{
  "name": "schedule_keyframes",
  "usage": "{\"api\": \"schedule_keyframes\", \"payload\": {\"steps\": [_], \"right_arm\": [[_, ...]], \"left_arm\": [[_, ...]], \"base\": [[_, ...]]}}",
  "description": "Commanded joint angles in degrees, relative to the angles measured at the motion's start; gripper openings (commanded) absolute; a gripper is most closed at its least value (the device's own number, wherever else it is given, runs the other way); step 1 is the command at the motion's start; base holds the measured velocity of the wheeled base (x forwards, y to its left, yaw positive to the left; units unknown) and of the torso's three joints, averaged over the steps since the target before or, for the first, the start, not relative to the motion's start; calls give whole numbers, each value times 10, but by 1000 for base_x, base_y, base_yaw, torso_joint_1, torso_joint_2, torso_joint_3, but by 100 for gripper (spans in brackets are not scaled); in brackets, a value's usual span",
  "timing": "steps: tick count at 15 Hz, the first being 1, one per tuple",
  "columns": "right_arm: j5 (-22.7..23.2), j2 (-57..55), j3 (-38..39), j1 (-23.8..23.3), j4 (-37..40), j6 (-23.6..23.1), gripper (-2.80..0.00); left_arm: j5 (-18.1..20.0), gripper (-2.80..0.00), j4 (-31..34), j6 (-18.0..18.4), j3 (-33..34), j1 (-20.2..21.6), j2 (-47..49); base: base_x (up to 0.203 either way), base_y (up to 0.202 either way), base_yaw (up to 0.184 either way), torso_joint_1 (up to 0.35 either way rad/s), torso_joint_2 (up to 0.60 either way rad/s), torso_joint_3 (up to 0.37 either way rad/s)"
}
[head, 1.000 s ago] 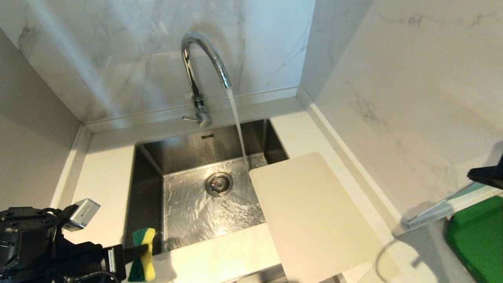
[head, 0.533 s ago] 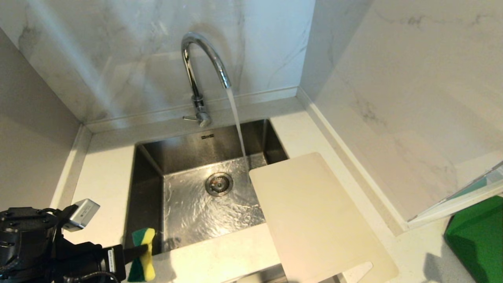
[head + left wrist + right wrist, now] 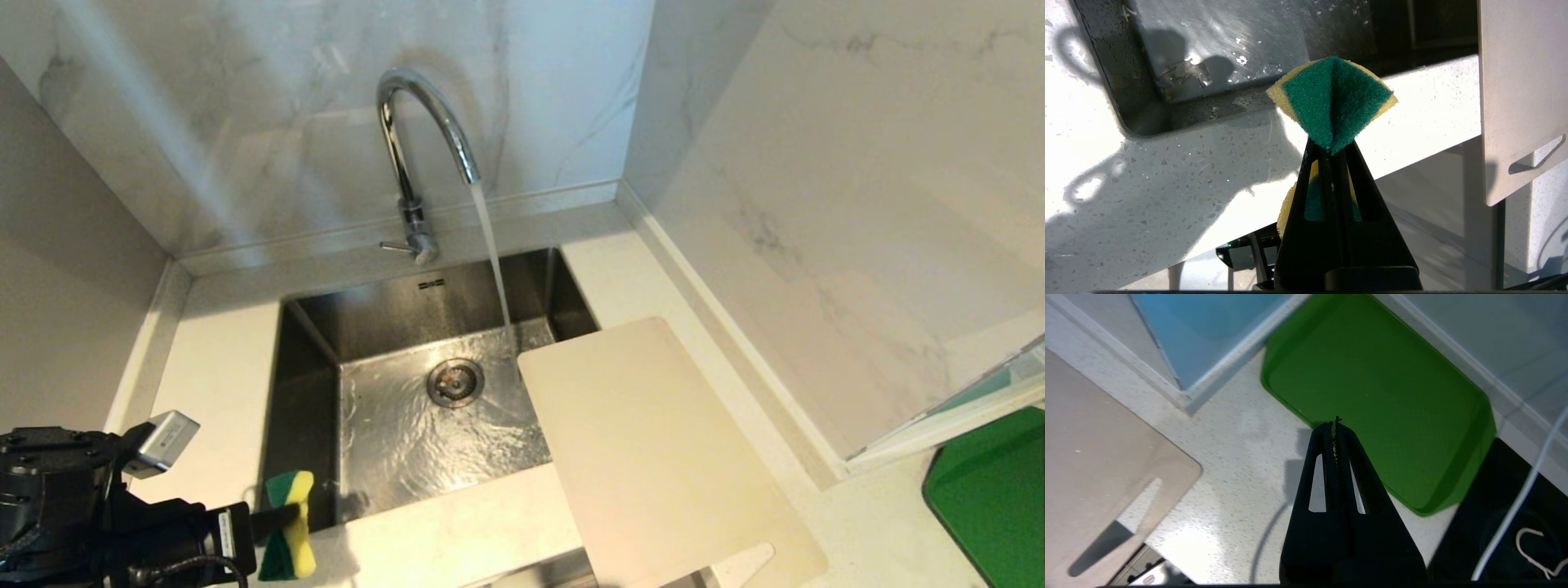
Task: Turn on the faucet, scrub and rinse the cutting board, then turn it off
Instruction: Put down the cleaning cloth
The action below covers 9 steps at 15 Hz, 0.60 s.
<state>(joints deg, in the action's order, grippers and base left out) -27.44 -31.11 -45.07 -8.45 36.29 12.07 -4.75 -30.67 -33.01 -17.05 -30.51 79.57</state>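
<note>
"Two hands: what has changed?"

"Right hand, pinched empty, has left the faucet; water runs. Left hand clamps the sponge near the sink; cutting board overhangs the sink's right side. Scrubbing seems next."

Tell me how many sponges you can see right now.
1. The green and yellow sponge is pinched in the left tool, above the counter's front edge beside the sink. None other shows.
</note>
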Motion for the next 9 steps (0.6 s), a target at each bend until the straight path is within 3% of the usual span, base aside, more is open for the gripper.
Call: {"api": "schedule_keyframes", "payload": {"steps": [1,4,9], "right_arm": [[0,61,38,-6,0,-8,-280],[43,119,124,-4,-65,-48,-280],[103,147,293,-4,-268,-94,-280]], "left_arm": [[-1,-280,-3,-2,-1,0,1],[-1,-280,-3,-1,-1,0,1],[1,-280,-3,-2,-2,-1,5]], "base": [[0,0,0,0,0,0],[0,0,0,0,0,0],[0,0,0,0,0,0]]}}
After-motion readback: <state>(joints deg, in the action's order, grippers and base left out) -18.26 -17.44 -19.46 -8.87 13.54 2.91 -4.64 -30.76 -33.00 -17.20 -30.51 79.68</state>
